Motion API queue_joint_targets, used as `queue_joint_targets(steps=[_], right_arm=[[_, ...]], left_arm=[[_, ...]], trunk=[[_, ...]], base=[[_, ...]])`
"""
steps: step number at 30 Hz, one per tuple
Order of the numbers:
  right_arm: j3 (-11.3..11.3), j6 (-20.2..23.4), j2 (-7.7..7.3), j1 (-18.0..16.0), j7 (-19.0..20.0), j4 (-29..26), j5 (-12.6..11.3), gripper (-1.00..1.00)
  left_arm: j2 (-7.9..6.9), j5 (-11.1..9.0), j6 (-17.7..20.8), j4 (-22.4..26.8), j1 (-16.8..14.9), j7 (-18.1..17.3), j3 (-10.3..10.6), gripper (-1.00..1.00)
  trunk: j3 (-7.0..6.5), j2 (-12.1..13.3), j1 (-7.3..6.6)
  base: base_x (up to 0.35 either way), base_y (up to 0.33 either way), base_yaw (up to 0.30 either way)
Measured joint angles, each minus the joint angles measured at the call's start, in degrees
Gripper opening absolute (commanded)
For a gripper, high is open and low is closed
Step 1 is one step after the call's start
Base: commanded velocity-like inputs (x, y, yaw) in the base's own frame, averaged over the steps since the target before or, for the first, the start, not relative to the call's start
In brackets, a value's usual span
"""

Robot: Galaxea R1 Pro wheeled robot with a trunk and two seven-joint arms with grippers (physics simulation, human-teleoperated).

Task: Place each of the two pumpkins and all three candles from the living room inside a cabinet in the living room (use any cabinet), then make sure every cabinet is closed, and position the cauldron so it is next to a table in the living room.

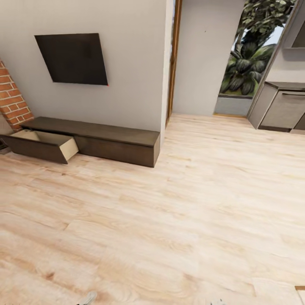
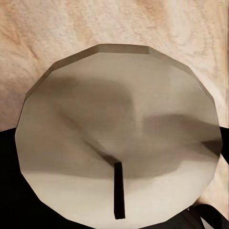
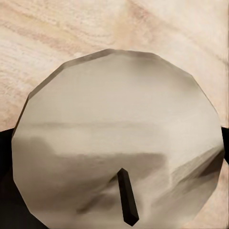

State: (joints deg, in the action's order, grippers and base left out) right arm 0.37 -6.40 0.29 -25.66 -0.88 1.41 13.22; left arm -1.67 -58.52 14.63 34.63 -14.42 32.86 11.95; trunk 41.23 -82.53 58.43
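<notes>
A pale grey-beige candle with a short dark wick sits very close in the left wrist view. My left gripper is shut on it, with dark fingers at its sides. The right wrist view shows a second candle held the same way by my right gripper, above the wooden floor. In the head view the long, low dark brown cabinet stands against the wall at the left. Its left drawer is pulled out, showing a pale interior. The pumpkins, cauldron and table are out of view.
A dark TV hangs above the cabinet, and a brick wall is at the far left. A doorway opens beyond the wall's corner. Grey kitchen units stand at the right. Light wood floor stretches between me and the cabinet.
</notes>
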Motion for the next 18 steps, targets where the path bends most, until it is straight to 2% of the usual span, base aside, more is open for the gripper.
queue_joint_targets(steps=[18], right_arm=[[0.1, -0.6, 0.05, 0.0, 0.0, 0.1, 0.0, -1.00]], left_arm=[[0.00, 0.0, 0.0, 0.0, 0.0, 0.0, 0.0, -1.00]], trunk=[[-0.85, 0.0, 0.00]], base=[[0.197, -0.195, 0.254]])
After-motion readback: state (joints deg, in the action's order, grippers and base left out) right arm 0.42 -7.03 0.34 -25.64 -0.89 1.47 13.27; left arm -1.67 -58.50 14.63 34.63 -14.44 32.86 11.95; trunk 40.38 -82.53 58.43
